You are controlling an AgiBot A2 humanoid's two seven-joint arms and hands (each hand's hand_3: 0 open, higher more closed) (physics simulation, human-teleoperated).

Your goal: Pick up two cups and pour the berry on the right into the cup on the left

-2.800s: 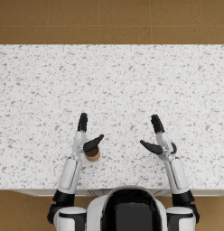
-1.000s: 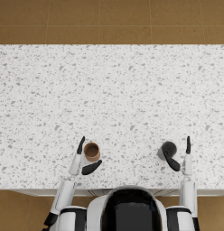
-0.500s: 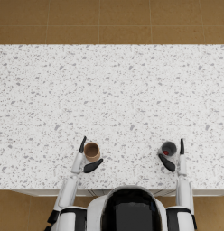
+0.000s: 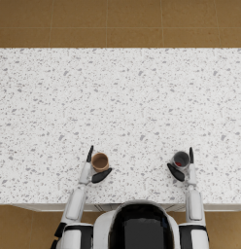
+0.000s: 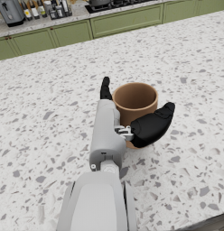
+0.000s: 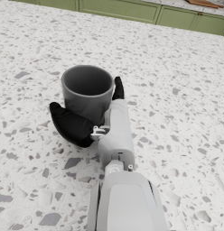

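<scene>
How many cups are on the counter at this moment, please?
2. A brown cup stands near the counter's front edge between the fingers of the left hand; a grey cup stands likewise at the right hand. None appears hidden.

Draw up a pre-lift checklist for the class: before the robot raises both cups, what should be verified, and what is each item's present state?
1. Left hand around the brown cup: ok, thumb on one side and fingers on the other.
2. Right hand around the grey cup: ok, the same bracketing.
3. Firm contact on both cups: cannot tell; neither view shows whether the fingers press the walls.
4. Both cups upright on the speckled counter: ok.
5. Berry in the grey cup: ok, a red spot shows inside in the head view.
6. Brown cup free to receive: ok, its inside looks empty.
</scene>
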